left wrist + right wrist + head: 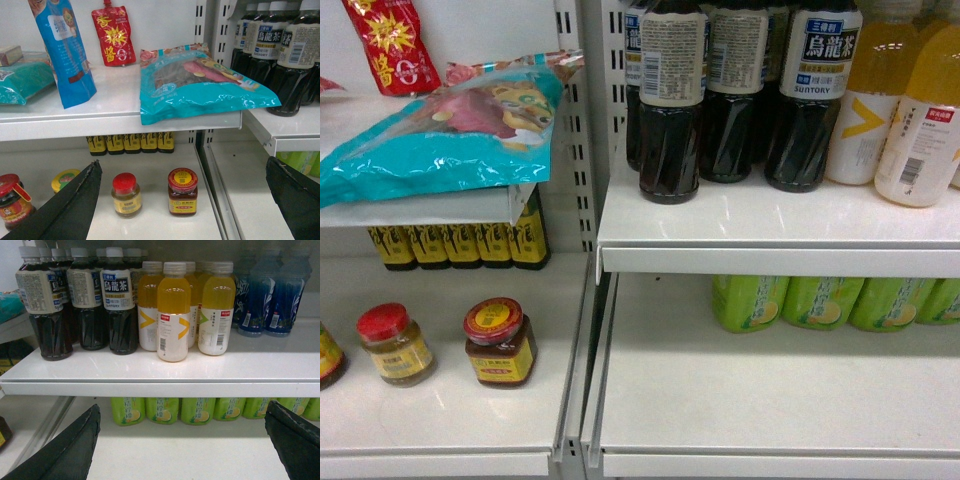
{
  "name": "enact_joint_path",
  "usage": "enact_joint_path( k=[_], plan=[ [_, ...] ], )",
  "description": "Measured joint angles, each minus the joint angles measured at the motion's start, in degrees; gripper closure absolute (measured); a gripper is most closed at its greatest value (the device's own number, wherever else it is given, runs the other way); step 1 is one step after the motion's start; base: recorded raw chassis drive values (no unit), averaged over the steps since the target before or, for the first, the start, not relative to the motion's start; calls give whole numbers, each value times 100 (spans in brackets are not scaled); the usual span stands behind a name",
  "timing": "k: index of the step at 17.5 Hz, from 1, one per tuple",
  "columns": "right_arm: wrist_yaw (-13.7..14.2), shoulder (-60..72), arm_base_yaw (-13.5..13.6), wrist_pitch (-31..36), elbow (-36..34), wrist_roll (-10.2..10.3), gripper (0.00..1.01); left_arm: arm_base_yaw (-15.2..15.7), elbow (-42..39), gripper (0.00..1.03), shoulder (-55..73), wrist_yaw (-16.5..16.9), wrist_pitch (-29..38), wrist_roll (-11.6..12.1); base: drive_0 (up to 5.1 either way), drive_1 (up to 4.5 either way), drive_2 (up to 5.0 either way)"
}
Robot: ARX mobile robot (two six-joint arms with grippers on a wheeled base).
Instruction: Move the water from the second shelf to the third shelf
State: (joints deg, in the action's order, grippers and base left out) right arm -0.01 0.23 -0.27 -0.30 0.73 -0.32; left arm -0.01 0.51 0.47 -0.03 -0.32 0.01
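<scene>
The water is in view only at the top right of the right wrist view. My left gripper [183, 162] is open, its black fingers [75, 205] spread wide in front of a lower shelf with two small jars, a red-capped one [126, 195] and a sauce jar [182, 192]. My right gripper [183, 406] is also open and holds nothing. It faces the gap under a white shelf [160, 371], with a row of green lemon-drink bottles [162, 410] at the back. Neither gripper shows in the head view.
The upper right shelf carries dark oolong tea bottles [117, 300], yellow drink bottles [173, 312] and blue bottles [265, 295]. A teal snack bag [440, 135] overhangs the left shelf's edge. A slotted upright [585, 120] divides the two bays. Small dark bottles [460, 245] line the lower left back.
</scene>
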Motion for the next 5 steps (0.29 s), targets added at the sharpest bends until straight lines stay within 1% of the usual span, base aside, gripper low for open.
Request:
enact_joint_path(
  k=[5],
  plan=[
    [0, 0, 0, 0, 0, 0, 3, 0, 0, 5, 0, -2, 0, 0, 0, 0, 0]
  ],
)
